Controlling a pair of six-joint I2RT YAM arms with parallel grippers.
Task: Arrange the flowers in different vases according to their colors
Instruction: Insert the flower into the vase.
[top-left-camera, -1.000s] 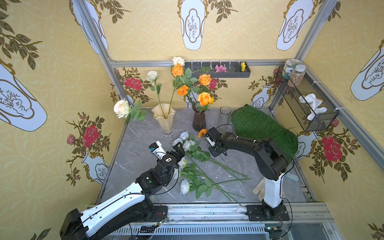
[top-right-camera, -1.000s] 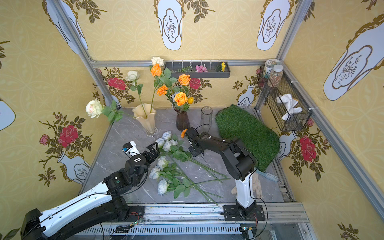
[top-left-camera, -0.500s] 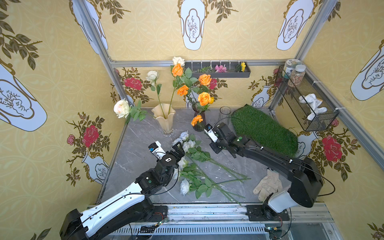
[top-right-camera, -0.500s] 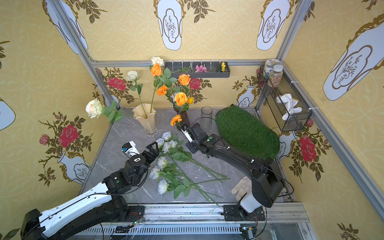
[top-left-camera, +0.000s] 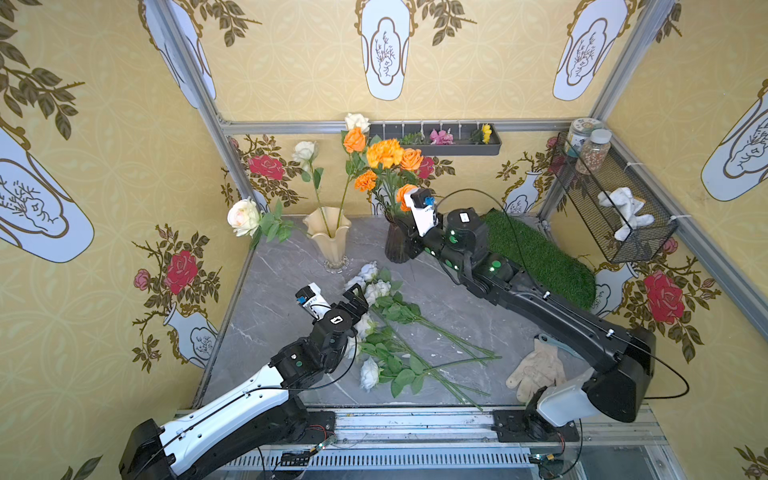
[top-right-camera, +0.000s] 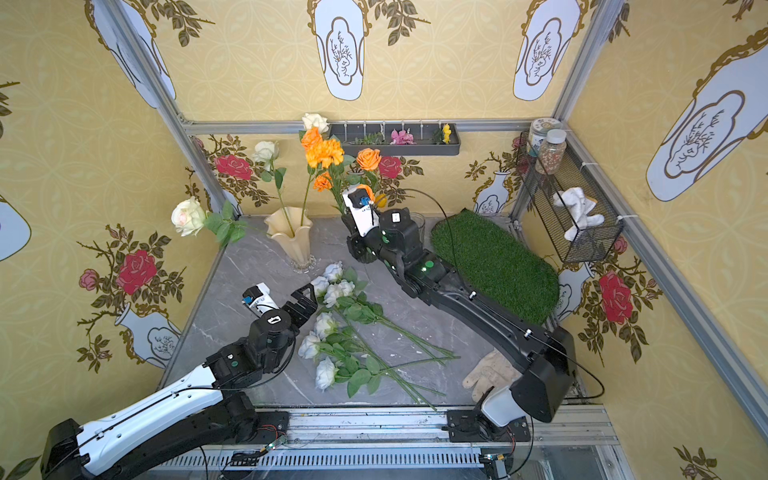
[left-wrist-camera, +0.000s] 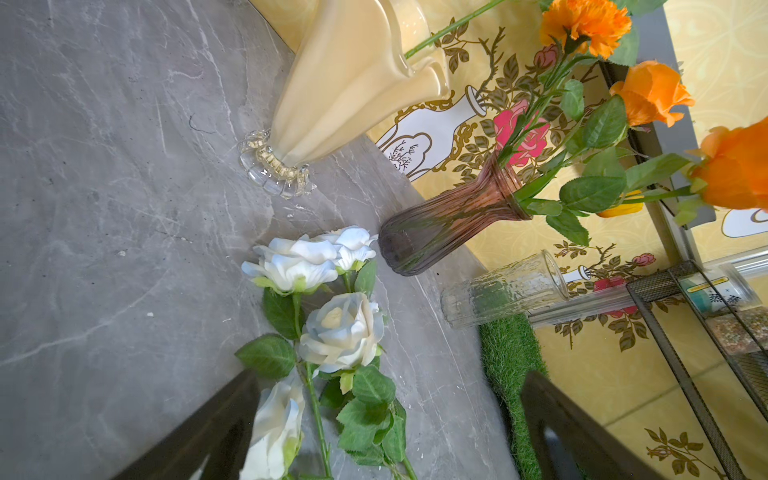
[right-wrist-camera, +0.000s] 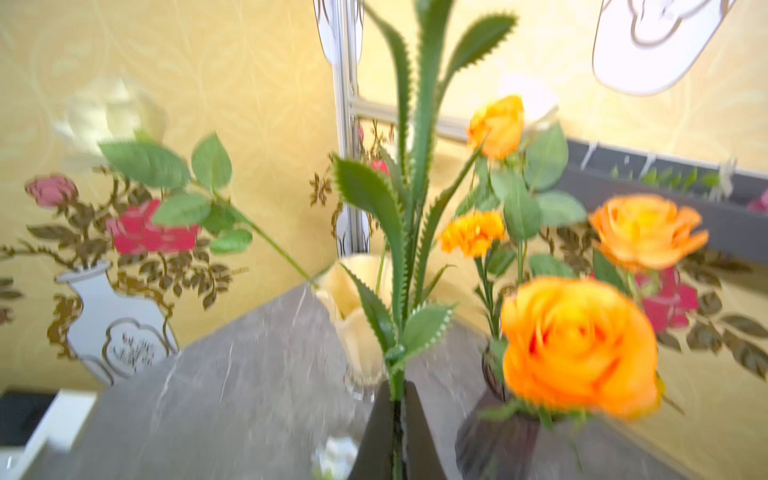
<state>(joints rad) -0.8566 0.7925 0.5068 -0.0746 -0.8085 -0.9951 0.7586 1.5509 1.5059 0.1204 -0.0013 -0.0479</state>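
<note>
Orange nearly done; pale blue roses (top-left-camera: 376, 286) lie unsorted mid-frame.
Right gripper (right-wrist-camera: 398, 401) pinches marigold stem (right-wrist-camera: 422, 145) at the purple vase (top-left-camera: 395, 245), upper centre; left gripper (top-right-camera: 305, 299) gapes above the roses; glass vase (left-wrist-camera: 505, 289) seems empty.

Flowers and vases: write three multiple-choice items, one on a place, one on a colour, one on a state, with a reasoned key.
1. Where do the pale blue-white roses lie? A) in the clear glass vase B) on the grey tabletop C) on the grass mat
2. What colour are the blooms in the dark purple vase? A) pink B) blue C) orange
3. The right gripper is: A) shut on a green stem B) open, empty C) shut on a vase
1 B: they lie flat on the tabletop. 2 C: the blooms rising from it are orange. 3 A: its fingers pinch the stem in the right wrist view.
</note>
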